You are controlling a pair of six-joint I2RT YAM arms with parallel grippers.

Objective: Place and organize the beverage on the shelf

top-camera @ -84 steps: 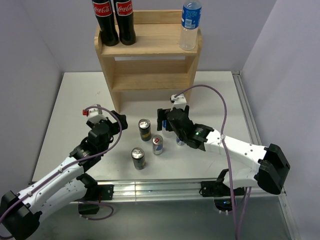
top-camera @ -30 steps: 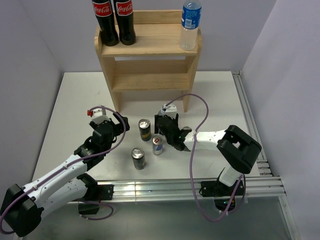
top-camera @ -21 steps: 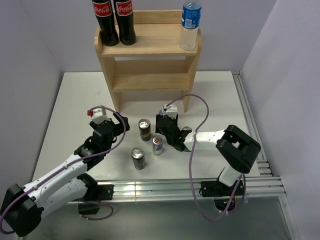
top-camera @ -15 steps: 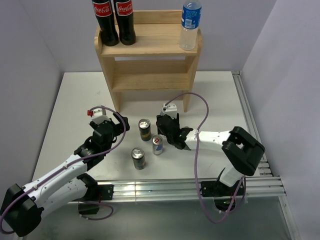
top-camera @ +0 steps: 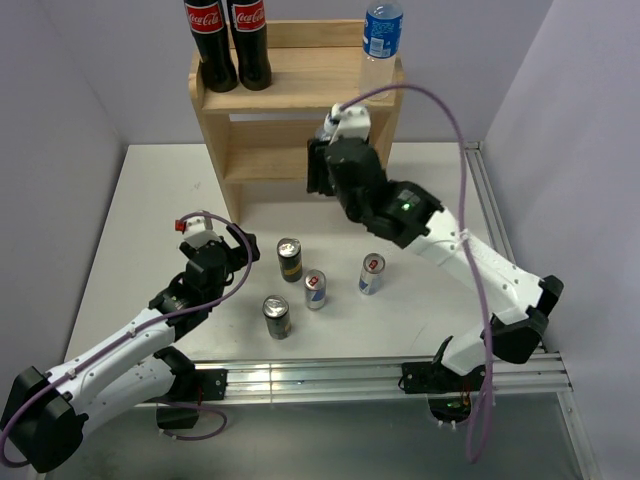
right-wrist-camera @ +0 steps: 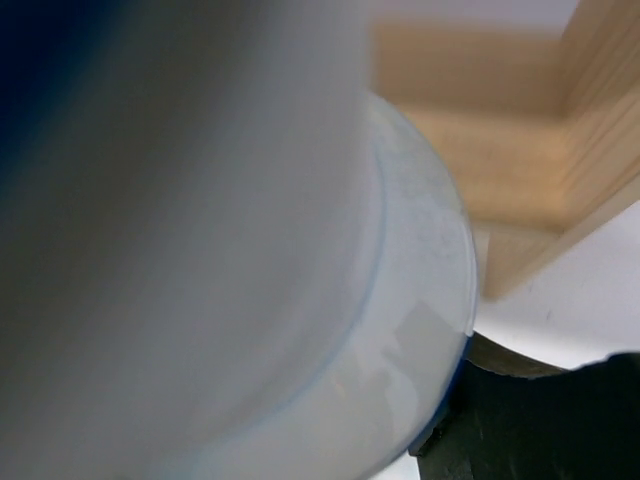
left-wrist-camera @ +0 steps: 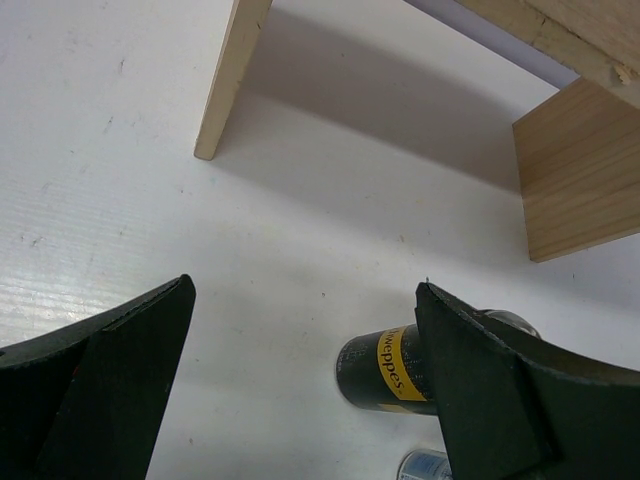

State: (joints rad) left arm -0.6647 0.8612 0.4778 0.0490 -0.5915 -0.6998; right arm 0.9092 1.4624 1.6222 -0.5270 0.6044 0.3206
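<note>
possibly the water bottle (right-wrist-camera: 200, 250), gripped by the closed right end effector (top-camera: 318, 172) at 12 o'clock, clips the shelf (top-camera: 300, 88) going in and slips loose; the left end effector (left-wrist-camera: 300, 350) hangs open at 8 o'clock.

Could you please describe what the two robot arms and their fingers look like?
Both the left arm and the right arm have white links with bulky black joints. A thin purple cable loops along each. The left wrist carries a small red tab; the right arm shows a green light. The fingers are broad, matte black wedges.
</note>
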